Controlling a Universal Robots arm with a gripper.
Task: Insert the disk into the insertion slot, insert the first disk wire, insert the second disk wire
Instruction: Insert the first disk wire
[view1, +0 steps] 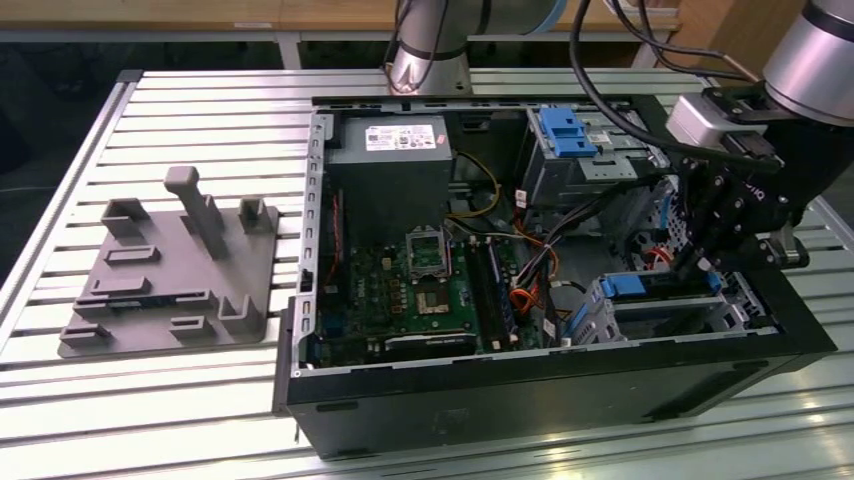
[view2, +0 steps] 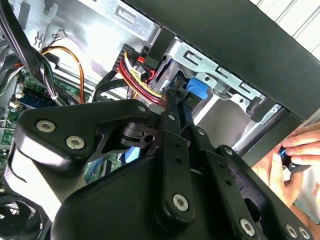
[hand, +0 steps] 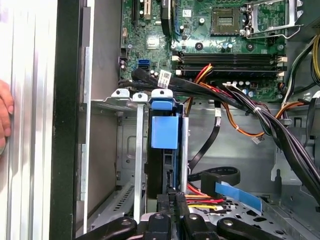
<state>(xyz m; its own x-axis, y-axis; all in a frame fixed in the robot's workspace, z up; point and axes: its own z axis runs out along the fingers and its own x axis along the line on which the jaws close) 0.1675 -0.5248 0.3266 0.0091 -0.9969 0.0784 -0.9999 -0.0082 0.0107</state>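
Note:
The disk (hand: 164, 134), in its blue carrier, sits upright in the insertion slot (hand: 127, 150), a silver perforated cage at the case's near right corner in the exterior view (view1: 694, 315). My gripper (hand: 171, 199) hangs right at the disk's back end (view1: 654, 290). Its fingers (view2: 172, 117) are shut on a black connector with red, yellow and black wires (view2: 142, 80), the tip against the disk's rear edge beside the blue carrier (view2: 197, 89). A flat blue-tagged cable (hand: 239, 195) lies loose next to the gripper. In the exterior view the gripper (view1: 691, 265) reaches down into the case.
Thick black cable bundles (hand: 280, 130) cross the case above the cage. The motherboard (view1: 414, 290) covers part of the case floor. A taller cage with a blue latch (view1: 567, 135) stands at the back. A person's hand (view2: 295, 150) rests outside the case wall. A grey fixture (view1: 174, 270) sits on the exterior view's left.

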